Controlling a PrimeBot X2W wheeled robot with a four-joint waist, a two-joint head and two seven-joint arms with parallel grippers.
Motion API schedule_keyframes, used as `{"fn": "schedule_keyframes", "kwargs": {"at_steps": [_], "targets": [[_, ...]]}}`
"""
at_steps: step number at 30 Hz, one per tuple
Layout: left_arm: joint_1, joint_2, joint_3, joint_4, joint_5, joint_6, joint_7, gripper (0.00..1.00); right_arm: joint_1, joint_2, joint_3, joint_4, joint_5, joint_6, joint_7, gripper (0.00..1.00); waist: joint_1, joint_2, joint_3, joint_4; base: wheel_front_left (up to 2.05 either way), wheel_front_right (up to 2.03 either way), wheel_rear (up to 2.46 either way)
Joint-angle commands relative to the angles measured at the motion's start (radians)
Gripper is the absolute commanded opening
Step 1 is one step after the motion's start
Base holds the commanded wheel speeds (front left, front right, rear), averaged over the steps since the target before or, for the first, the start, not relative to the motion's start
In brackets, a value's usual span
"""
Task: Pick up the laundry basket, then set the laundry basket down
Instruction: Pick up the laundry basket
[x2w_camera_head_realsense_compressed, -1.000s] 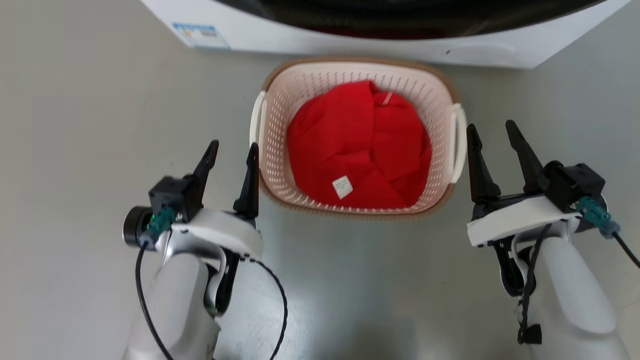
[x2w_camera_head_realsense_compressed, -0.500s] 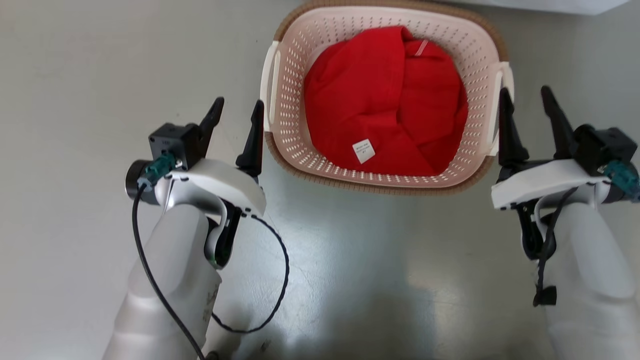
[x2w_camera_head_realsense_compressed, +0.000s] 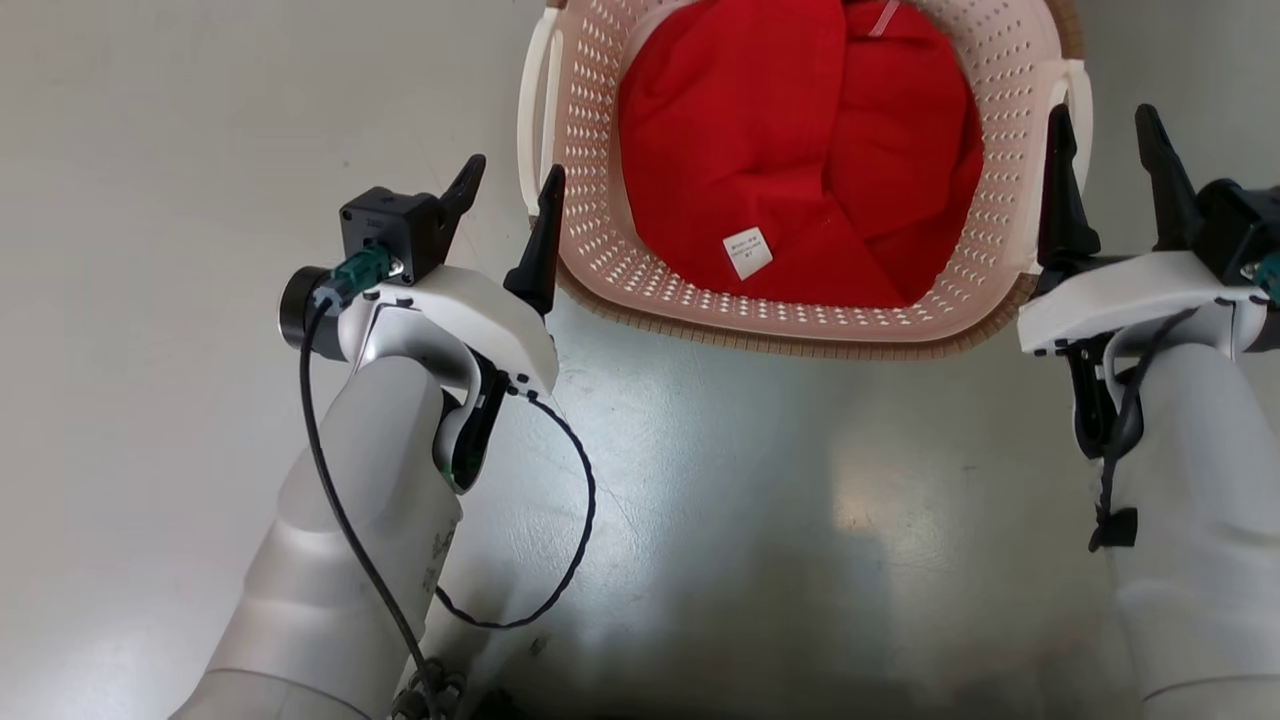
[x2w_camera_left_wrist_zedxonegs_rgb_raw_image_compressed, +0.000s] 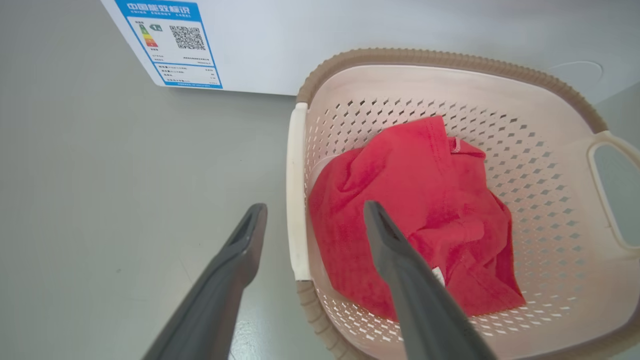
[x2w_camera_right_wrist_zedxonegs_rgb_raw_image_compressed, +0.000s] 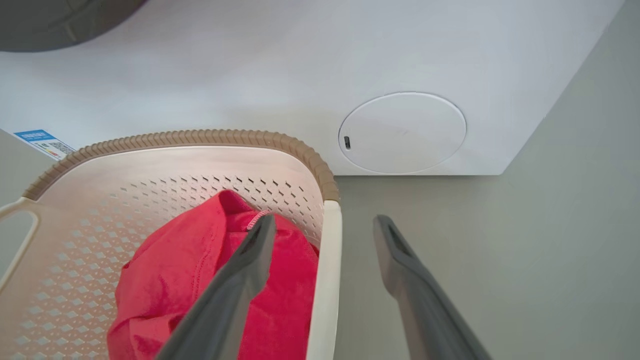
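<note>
- Between 12 and 1 o'clock in the head view, the laundry basket (x2w_camera_head_realsense_compressed: 800, 310) sits on the grey floor (x2w_camera_head_realsense_compressed: 750, 480), its far end cut off by the top edge.
- It is cream-white and perforated, with a brown ribbed rim and a white handle on each short side: the left handle (x2w_camera_head_realsense_compressed: 530, 120) at its 9 o'clock, the right handle (x2w_camera_head_realsense_compressed: 1078, 100) at its 3 o'clock.
- Inside lies a crumpled red garment (x2w_camera_head_realsense_compressed: 800, 150) that covers most of the bottom; a small white tag (x2w_camera_head_realsense_compressed: 748, 252) on it faces up toward the basket's 6 o'clock.
- At the basket's 8 o'clock, the left gripper (x2w_camera_head_realsense_compressed: 514, 172) has its jaws spread wide and nothing between them is gripped. In the left wrist view one finger stands over the floor outside the left handle and the other over the garment inside, so the jaws straddle that handle; whether either finger touches it I cannot tell.
- At the basket's 4 o'clock, the right gripper (x2w_camera_head_realsense_compressed: 1103, 115) is likewise released and wide. In the right wrist view its fingers straddle the right handle the same way, one over the garment, one over the floor.
- Beyond the basket, at 12 o'clock in both wrist views, stands a white washer (x2w_camera_right_wrist_zedxonegs_rgb_raw_image_compressed: 250, 75), just behind the rim. It carries a blue energy label (x2w_camera_left_wrist_zedxonegs_rgb_raw_image_compressed: 172, 42) at its lower corner and a round cover (x2w_camera_right_wrist_zedxonegs_rgb_raw_image_compressed: 402, 132) low on its front.
- A black cable (x2w_camera_head_realsense_compressed: 560, 560) loops from the left wrist down toward 6 o'clock.
</note>
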Motion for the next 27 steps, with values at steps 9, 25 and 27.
{"fn": "schedule_keyframes", "kwargs": {"at_steps": [9, 25, 27], "targets": [[-0.057, 0.026, -0.005, 0.079, -0.018, 0.014, -0.005, 1.0, -0.039, 0.018, 0.015, 0.082, -0.026, 0.0, -0.014, 1.0, -0.0001, 0.0, 0.048, -0.004, 0.0, 0.0, 0.0], [-0.141, 0.026, -0.028, 0.17, -0.034, 0.037, -0.005, 1.0, -0.107, 0.018, 0.09, 0.2, -0.022, 0.0, -0.014, 1.0, -0.0001, 0.0, 0.085, -0.022, 0.0, 0.0, 0.0], [-0.146, 0.026, -0.025, 0.178, -0.032, 0.038, -0.005, 1.0, -0.113, 0.018, 0.101, 0.209, -0.017, 0.0, -0.014, 1.0, -0.0001, 0.0, 0.086, -0.025, 0.0, 0.0, 0.0]]}}
